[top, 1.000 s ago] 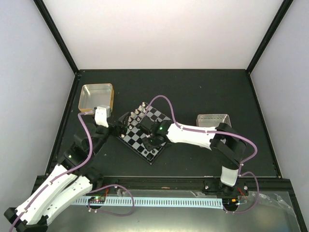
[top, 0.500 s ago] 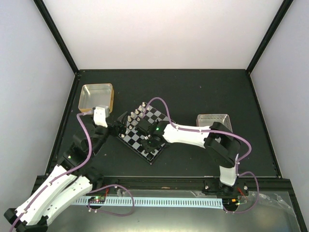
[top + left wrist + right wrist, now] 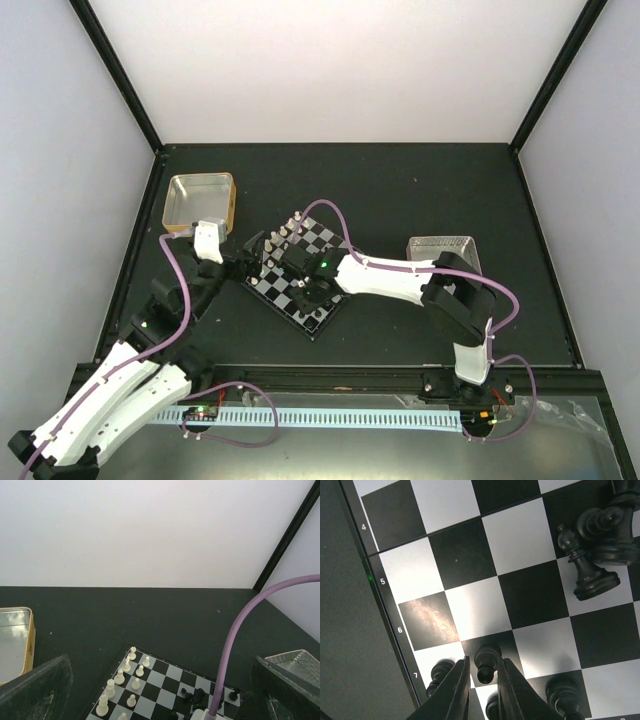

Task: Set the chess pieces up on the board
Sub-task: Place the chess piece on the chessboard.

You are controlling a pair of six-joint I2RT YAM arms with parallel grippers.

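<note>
The board lies tilted at the table's middle. It also shows in the left wrist view and the right wrist view. Silver-white pieces stand in two rows along its far-left side. A heap of black pieces lies on the board. My right gripper is low over the board's near side, and its fingers are parted around a standing black pawn on a dark square in row 7. Other black pawns stand beside it. My left gripper hovers at the board's left corner, with the jaws spread wide and empty.
A gold-rimmed tray sits at the far left and also shows in the left wrist view. A metal mesh tray sits to the right of the board. The right arm's purple cable arcs over the board.
My right arm has shifted a little left across the board. The left arm has not moved.
</note>
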